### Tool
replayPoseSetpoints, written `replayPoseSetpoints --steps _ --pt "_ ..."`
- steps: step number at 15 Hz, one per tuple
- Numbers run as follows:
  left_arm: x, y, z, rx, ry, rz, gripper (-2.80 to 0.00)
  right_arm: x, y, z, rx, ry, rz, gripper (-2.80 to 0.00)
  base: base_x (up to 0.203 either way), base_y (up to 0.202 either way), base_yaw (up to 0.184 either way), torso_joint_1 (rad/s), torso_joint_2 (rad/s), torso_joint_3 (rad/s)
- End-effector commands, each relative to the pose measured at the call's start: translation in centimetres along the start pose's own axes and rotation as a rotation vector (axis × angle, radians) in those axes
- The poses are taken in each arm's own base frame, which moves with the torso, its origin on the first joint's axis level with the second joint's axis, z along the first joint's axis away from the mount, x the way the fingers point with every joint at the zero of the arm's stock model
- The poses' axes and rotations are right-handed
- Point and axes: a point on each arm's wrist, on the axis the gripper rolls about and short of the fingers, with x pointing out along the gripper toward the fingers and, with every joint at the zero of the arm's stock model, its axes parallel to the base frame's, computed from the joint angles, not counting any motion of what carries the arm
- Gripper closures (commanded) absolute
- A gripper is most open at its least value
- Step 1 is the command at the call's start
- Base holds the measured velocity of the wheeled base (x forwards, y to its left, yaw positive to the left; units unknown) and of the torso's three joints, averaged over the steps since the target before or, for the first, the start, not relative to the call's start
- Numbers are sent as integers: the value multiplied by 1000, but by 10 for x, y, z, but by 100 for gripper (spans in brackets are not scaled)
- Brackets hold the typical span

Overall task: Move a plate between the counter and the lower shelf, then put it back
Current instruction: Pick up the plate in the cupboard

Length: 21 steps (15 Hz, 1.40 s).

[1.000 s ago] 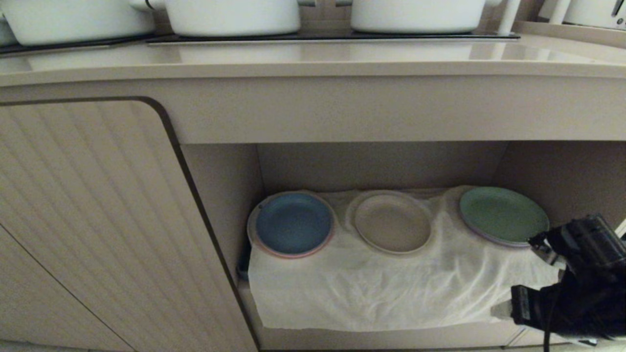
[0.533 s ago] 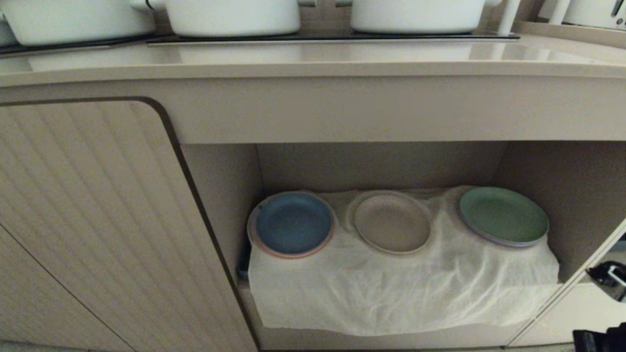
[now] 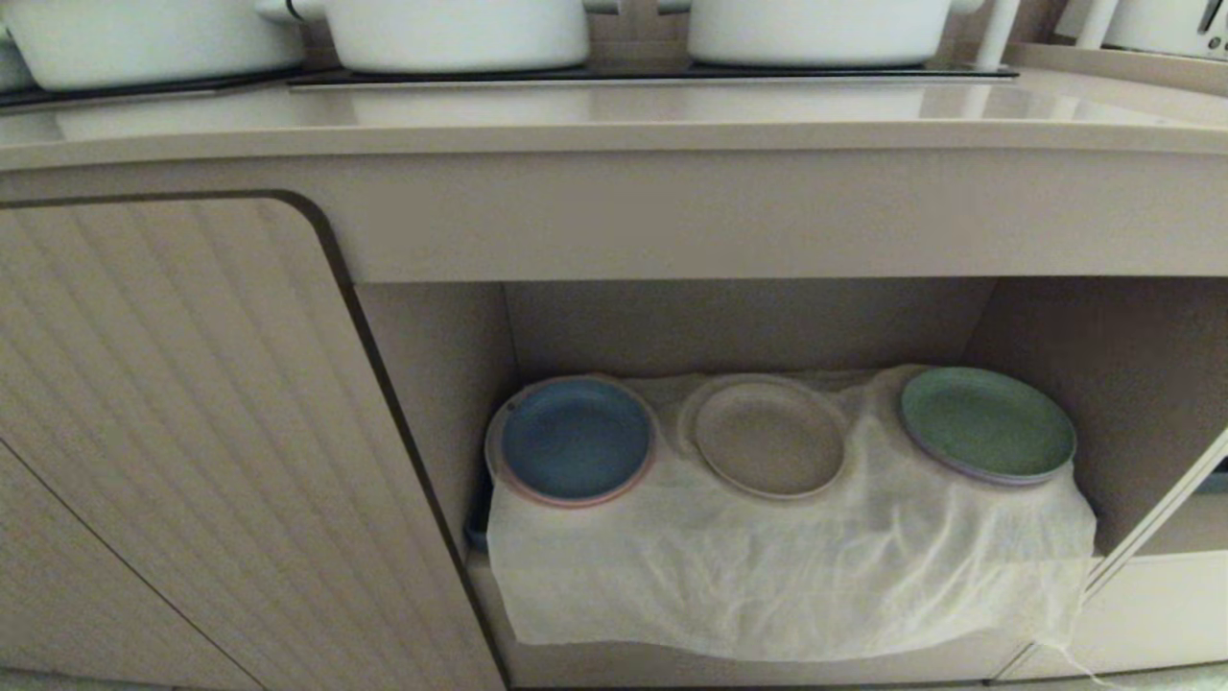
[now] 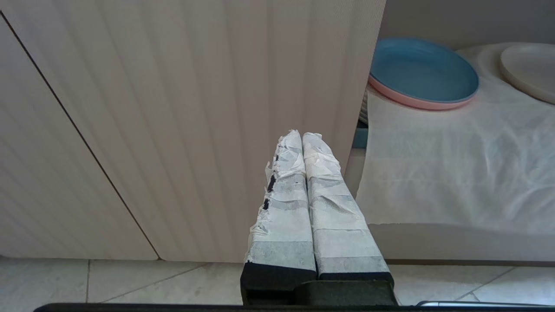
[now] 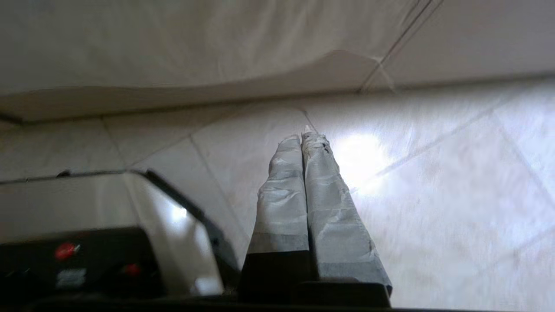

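The cream-beige plate (image 3: 769, 437) lies flat in the middle of the lower shelf (image 3: 748, 326), on its white cloth, between a blue plate and a green one; its edge also shows in the left wrist view as the plate (image 4: 530, 71). The counter (image 3: 614, 115) runs across above. Neither arm appears in the head view. My left gripper (image 4: 302, 134) is shut and empty, low in front of the ribbed cabinet door. My right gripper (image 5: 302, 135) is shut and empty, pointing down at the tiled floor below the cabinet.
A blue plate with a pink rim (image 3: 574, 440) and a green plate (image 3: 988, 422) flank the beige one. White pots (image 3: 456, 29) stand on the black hob. The ribbed door (image 3: 173, 432) closes off the left. The robot's base (image 5: 86, 242) shows beside the right gripper.
The right arm, at the shelf's front right corner a second ago, has moved out of the head view. The cloth's right edge now hangs looser. The plates have not moved.
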Motion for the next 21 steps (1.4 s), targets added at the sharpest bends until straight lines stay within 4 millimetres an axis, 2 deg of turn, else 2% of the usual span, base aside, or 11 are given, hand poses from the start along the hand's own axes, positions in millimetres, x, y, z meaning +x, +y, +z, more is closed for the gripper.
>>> replayPoseSetpoints --steps 1,6,12,21 --pt "0 0 0 0 0 0 0 -8 0 -28 -11 -142 -13 0 0 0 0 0 0 0" --pt "0 0 0 0 0 0 0 -25 2 -50 -58 -446 30 0 0 0 0 0 0 0" --pt "0 0 0 0 0 0 0 -39 -1 -77 -83 -669 108 0 0 0 0 0 0 0" --pt "0 0 0 0 0 0 0 -39 -1 -79 -83 -681 112 0 0 0 0 0 0 0"
